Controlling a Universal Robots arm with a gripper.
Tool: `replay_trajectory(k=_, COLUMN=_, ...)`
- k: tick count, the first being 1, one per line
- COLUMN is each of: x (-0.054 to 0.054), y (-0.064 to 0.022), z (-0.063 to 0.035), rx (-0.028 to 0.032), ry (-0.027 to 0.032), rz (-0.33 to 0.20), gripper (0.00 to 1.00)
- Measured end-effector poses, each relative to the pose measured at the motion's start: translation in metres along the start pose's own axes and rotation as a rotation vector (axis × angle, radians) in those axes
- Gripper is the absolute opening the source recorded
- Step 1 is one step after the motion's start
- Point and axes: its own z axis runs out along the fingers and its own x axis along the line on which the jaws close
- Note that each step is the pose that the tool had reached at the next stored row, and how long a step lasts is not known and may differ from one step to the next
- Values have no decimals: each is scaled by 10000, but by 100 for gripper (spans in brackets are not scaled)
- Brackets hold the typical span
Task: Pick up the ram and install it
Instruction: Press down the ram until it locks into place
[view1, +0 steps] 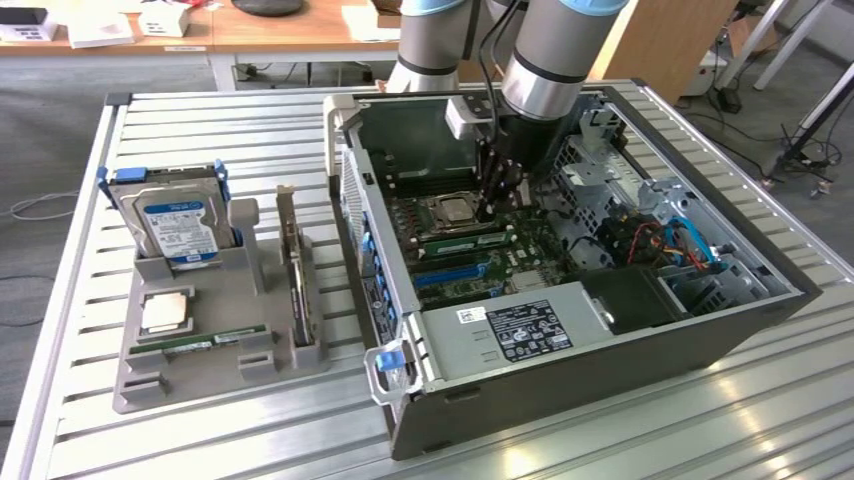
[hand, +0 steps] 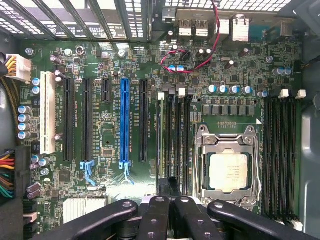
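Observation:
A green ram stick (view1: 463, 243) stands on edge in a memory slot beside the CPU socket (view1: 454, 211) inside the open computer case (view1: 747, 320). In the wrist view that ram (hand: 163, 135) shows edge-on as a thin line in the slot nearest the blue card slot. My gripper (view1: 501, 203) hangs inside the case just above the stick's far end, fingers together and shut (hand: 167, 197). I cannot tell whether the fingertips touch the stick. Nothing shows between the fingers. Another green stick (view1: 200, 344) stands on edge in the grey holder.
The grey holder (view1: 147, 385) at the exterior view's left also carries a hard drive (view1: 178, 225), a silver processor chip (view1: 166, 313) and an upright dark card (view1: 296, 275). The power supply (view1: 527, 328) and cables (view1: 667, 240) crowd the case's near and right sides.

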Motion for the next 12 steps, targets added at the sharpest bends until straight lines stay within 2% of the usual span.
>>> replay_trajectory(k=5, x=0, y=0, z=0, rx=6, ry=-7, rz=151, gripper=11)
replay_trajectory(k=12, x=0, y=0, z=1, rx=34, ry=-38, rz=807, gripper=11)
